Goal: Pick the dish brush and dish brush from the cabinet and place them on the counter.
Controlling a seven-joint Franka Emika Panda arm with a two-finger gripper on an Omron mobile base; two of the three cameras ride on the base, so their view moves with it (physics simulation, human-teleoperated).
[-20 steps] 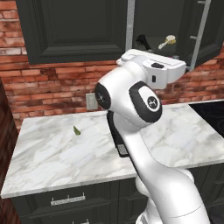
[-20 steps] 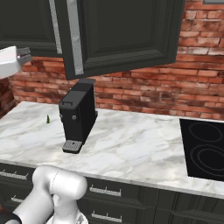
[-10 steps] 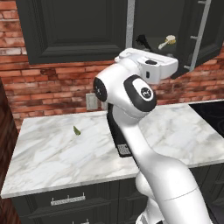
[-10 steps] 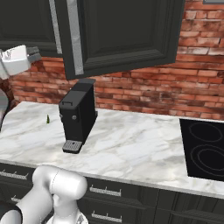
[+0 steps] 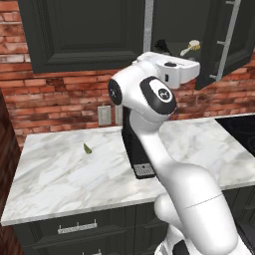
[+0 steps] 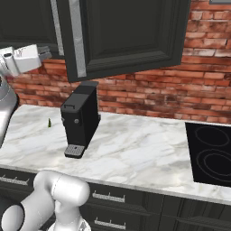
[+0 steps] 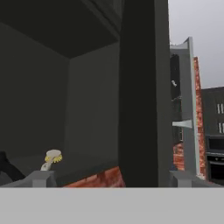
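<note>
Wide-open, empty gripper point(image 7: 107, 179) faces open cabinet point(image 7: 87, 100); marble counter point(image 5: 60, 174) seemingly below

White marble table point(image 5: 60, 174) carries a black coffee machine point(image 6: 80, 119) near the brick wall and a small green item point(image 5: 87, 148). Open cabinet point(image 5: 172, 22) shelf holds cream-handled dish brush point(image 5: 191, 47) beside black dish brush point(image 5: 161, 47).

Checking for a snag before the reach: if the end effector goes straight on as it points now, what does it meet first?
Probably the cabinet's dark upright dead ahead of the open end effector, not the cream brush, which lies left; depth is unclear.
</note>
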